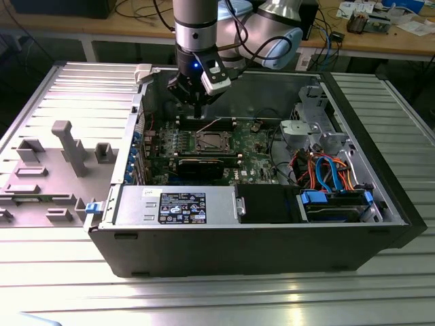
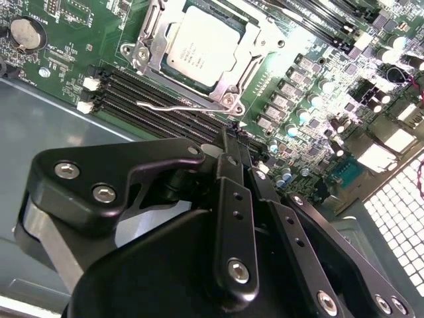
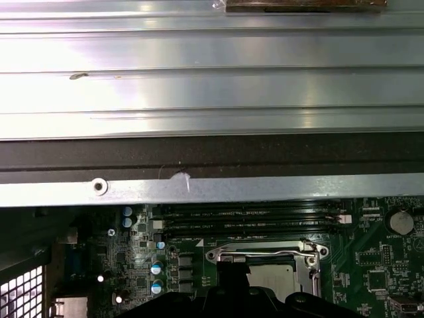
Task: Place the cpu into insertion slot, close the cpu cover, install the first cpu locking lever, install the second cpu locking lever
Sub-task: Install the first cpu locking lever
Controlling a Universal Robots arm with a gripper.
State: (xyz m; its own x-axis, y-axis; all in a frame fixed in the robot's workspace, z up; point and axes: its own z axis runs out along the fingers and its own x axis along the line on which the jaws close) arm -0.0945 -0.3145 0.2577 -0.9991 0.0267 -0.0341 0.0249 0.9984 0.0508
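Already seated, the cpu [image 2: 207, 48] lies flat in the insertion slot [image 1: 209, 143], framed by the cpu cover [image 2: 246, 79] lowered around it. Above the board, the pincer [image 2: 233, 154] hangs with fingers pressed together, holding nothing, beside a loose locking lever [image 2: 173, 106].

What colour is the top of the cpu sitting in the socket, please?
Dull silver-grey; the cpu shows best in the second wrist view, framed by the cpu cover.

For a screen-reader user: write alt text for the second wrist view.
The cpu sits in the insertion slot on the green motherboard, with the silver cpu cover framing it. The black gripper, fingers together and holding nothing, hangs beside the socket over the dark memory slots.
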